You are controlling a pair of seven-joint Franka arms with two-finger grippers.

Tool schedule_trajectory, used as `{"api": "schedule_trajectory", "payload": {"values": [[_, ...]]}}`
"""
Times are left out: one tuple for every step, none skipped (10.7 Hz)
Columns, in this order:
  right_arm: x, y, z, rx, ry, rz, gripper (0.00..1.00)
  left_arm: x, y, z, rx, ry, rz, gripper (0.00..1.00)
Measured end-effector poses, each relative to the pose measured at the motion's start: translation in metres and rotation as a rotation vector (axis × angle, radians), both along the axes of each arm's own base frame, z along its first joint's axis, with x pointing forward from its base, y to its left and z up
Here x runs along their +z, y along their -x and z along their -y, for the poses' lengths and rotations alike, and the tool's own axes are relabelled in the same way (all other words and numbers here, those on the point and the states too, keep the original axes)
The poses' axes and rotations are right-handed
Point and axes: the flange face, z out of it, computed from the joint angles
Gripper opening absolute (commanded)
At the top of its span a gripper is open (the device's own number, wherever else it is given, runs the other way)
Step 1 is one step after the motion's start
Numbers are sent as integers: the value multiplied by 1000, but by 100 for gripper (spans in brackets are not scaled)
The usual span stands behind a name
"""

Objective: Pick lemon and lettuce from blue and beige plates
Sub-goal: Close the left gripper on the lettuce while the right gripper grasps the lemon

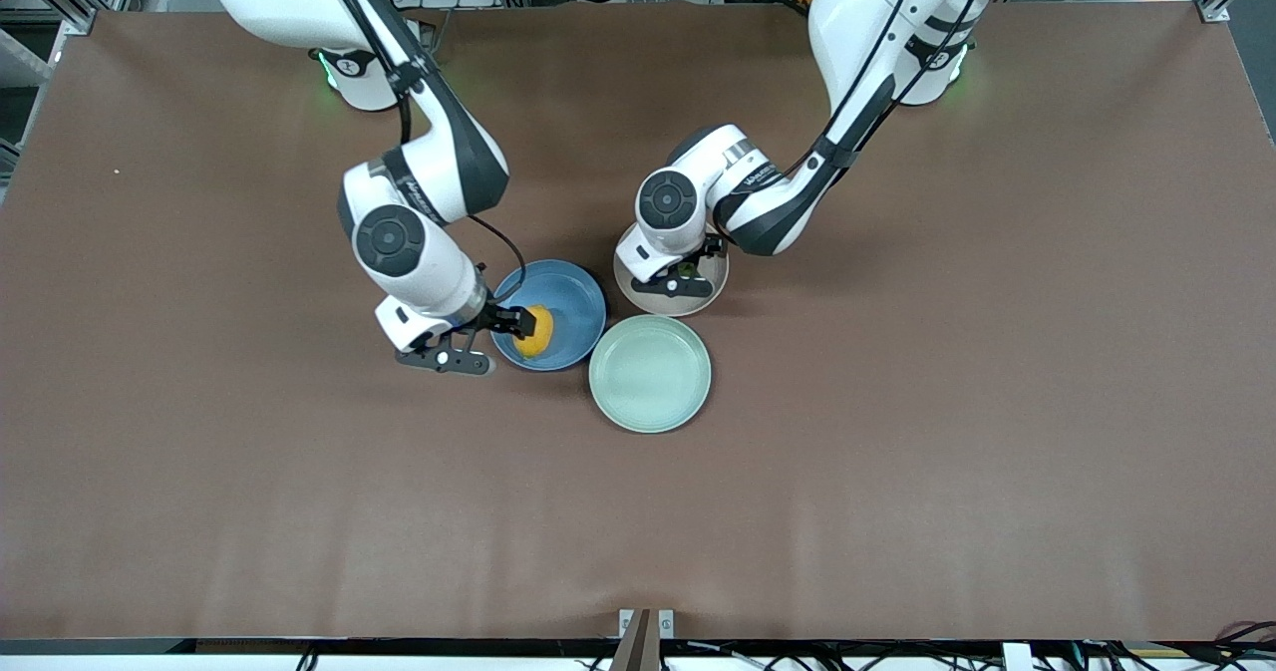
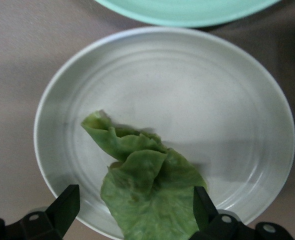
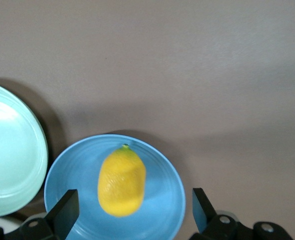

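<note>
Front view showed the right gripper spread wide over the smooth oval yellow lemon on the round blue plate; the left gripper gaped around the wrinkled green lettuce leaf on the round beige plate.

In the front view the left gripper covers most of the beige plate; only a green speck of lettuce shows under it. The left wrist view's edge cuts off the lettuce between the fingers. The right wrist view's edge cuts the blue plate and the mint-green plate
</note>
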Motion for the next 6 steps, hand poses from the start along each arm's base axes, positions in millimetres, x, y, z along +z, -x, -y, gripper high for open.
{"api": "schedule_trajectory", "payload": {"values": [[-13, 3, -4, -3, -3, 10, 100, -4, 3, 2, -5, -3, -5, 100], [-25, 7, -6, -7, -5, 18, 100, -8, 7, 4, -10, -7, -10, 100], [-35, 12, -6, -9, -6, 24, 100, -12, 12, 7, -8, -14, -15, 100], [-42, 16, -8, -16, -8, 32, 100, -17, 16, 9, -1, -21, -20, 100], [-48, 21, -10, -27, -10, 37, 100, -21, 19, 10, 4, -27, -24, 78], [-53, 26, -14, -36, -10, 38, 100, -23, 20, 11, 5, -30, -26, 44]]}}
